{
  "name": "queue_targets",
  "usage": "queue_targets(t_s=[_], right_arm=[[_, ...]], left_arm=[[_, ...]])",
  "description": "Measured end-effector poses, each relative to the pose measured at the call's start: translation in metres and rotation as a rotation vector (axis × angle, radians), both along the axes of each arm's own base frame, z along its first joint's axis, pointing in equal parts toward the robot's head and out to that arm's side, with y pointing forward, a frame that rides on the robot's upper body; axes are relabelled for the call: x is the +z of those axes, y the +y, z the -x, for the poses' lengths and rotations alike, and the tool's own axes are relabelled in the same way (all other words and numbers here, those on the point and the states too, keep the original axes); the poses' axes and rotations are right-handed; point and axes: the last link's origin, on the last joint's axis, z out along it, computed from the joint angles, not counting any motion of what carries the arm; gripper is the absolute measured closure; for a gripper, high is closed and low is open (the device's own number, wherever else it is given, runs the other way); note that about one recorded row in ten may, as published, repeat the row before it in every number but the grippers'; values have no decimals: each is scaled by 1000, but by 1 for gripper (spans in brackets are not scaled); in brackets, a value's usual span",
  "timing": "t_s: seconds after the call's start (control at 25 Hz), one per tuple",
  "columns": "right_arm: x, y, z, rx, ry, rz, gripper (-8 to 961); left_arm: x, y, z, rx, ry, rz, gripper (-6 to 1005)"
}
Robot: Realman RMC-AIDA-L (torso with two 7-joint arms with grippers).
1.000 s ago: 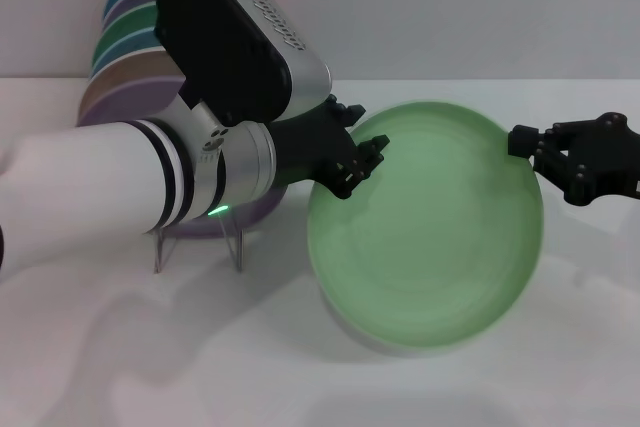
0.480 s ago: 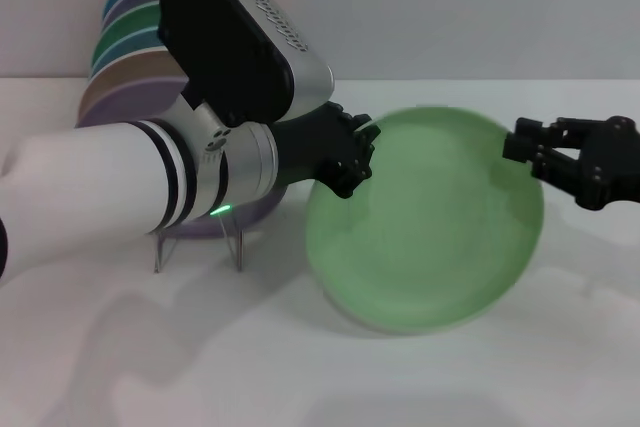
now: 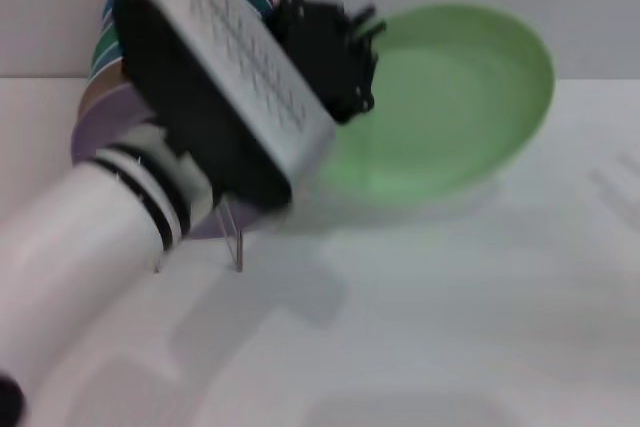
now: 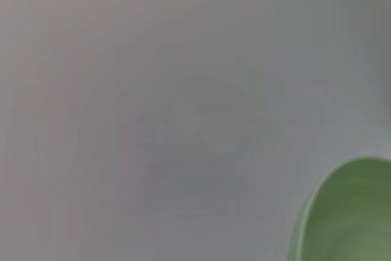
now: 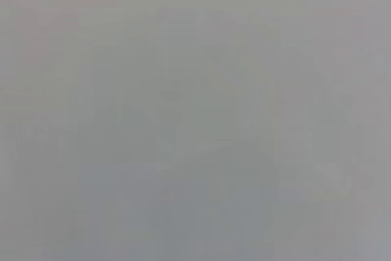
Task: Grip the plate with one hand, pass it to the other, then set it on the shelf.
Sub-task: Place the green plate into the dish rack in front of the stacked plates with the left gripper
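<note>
Gripping the near rim of the plate [image 3: 445, 97], the left gripper [image 3: 335, 57] shows in the head view with its jaws pinched on that edge, as far as the blur allows. The mint-green dish is lifted clear of the table [image 3: 450, 327] and tilted, spreading away from the jaws. Behind the jaws, under the white forearm, stands the shelf [image 3: 200, 237] bearing the lilac plate [image 3: 100, 122] and other coloured plates.

Left wrist view: only a curved slice of the plate [image 4: 345, 218] shows against grey.

Right wrist view: plain grey.

table right [image 3: 520, 297]: bare | left: rack [image 3: 200, 237], stacked plates [image 3: 115, 87]
</note>
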Motion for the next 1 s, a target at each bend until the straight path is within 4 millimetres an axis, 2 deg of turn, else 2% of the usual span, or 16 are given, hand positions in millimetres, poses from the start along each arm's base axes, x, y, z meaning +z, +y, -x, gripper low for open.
queue_targets(t_s=[0.16,0.32,0.36,0.44,0.6,0.64,0.68,0.72,1.0], right_arm=[[1,-2,-5,-21,-7,-17,328],[-1,-1,-6,-25,-20,-13,181],[-2,-1,-7,-27,-22,-10,145],[-3,-1,-7,-30,-25,-2,130],[-5,-1,-8,-31,-39,1,108],[-6,-1,-8,-30,-41,2,108],[-7,0,-8,-29,-40,4,108],[-8,0,-8,-29,-40,4,108],[-13,3,-5,-10,-47,19,108]], left_arm=[[-5,-20,-1,-245,-19,-277,942],[-1,-33,14,-379,-187,-357,943],[3,-34,26,-383,-260,-336,943],[10,-34,52,-390,-385,-273,944],[26,-33,105,-404,-517,-156,944],[29,-32,116,-397,-537,-134,944],[29,-32,116,-397,-537,-134,945],[39,-28,148,-355,-543,-117,945],[47,-23,174,-328,-469,-135,938]])
